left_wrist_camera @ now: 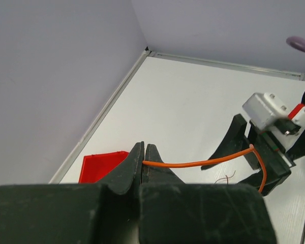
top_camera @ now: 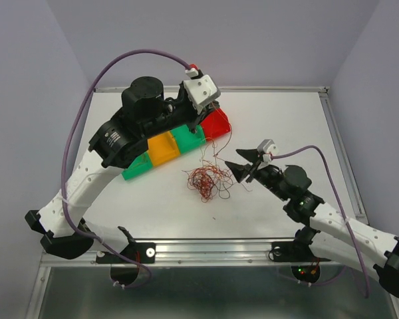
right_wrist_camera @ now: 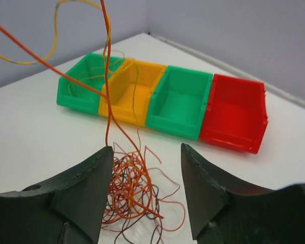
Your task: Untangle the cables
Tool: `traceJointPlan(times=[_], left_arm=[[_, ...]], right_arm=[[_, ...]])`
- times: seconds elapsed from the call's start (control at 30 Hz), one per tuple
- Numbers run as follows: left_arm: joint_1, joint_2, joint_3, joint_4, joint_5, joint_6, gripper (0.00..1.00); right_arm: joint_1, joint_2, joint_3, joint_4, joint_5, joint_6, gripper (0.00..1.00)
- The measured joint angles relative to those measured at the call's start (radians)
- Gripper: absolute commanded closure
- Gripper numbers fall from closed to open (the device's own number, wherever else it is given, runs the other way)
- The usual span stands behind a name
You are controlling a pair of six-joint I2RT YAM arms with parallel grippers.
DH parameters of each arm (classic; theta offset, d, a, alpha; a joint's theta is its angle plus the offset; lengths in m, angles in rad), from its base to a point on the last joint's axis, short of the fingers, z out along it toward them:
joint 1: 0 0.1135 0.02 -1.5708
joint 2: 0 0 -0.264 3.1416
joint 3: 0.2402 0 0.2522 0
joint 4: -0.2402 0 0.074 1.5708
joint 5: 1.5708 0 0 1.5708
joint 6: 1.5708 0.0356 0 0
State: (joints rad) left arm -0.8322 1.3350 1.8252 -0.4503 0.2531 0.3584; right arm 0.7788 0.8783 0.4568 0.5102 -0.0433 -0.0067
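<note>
The cables [top_camera: 206, 181] lie as a fist-sized tangle of red, orange, yellow and dark strands on the white table [top_camera: 286, 119], in front of the bins. My left gripper [left_wrist_camera: 143, 161] is shut on one orange strand [left_wrist_camera: 203, 162]. It hangs above the red bin [top_camera: 216, 123]; in the top view the left gripper [top_camera: 211, 111] is mostly hidden under its wrist. The strand stretches over to my right gripper [top_camera: 241, 163] and bends down across one finger. The right gripper [right_wrist_camera: 146, 173] stands part open well above the table, to the right of the tangle [right_wrist_camera: 129, 188], with strands brushing its left finger [right_wrist_camera: 94, 173].
A row of bins stands behind the tangle: green [right_wrist_camera: 84, 81], yellow [right_wrist_camera: 134, 89], green [right_wrist_camera: 180, 101], red [right_wrist_camera: 234, 112]. A yellow strand [right_wrist_camera: 55, 35] loops up over the far green bin. Lilac arm cables [top_camera: 120, 63] arch overhead. A raised metal rim [top_camera: 336, 139] borders the table.
</note>
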Motion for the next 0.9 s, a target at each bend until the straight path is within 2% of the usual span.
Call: traceJointPlan(times=[0.2, 0.4, 0.53, 0.9], left_arm=[[-0.004, -0.039, 0.0, -0.04, 0.035, 0.018, 1.0], [-0.005, -0.052, 0.002, -0.099, 0.105, 0.051, 1.0], [-0.006, -0.053, 0.01, -0.155, 0.146, 0.073, 1.0], [-0.006, -0.118, 0.046, -0.228, 0.221, 0.107, 1.0]], right_arm=[[0.0, -0.056, 0.049, 0.022, -0.001, -0.088, 0.38], [0.0, 0.085, 0.21, -0.014, -0.103, -0.186, 0.36], [-0.008, 0.147, 0.249, -0.052, -0.178, -0.245, 0.36], [-0.222, 0.219, 0.259, -0.091, -0.585, -0.267, 0.31]])
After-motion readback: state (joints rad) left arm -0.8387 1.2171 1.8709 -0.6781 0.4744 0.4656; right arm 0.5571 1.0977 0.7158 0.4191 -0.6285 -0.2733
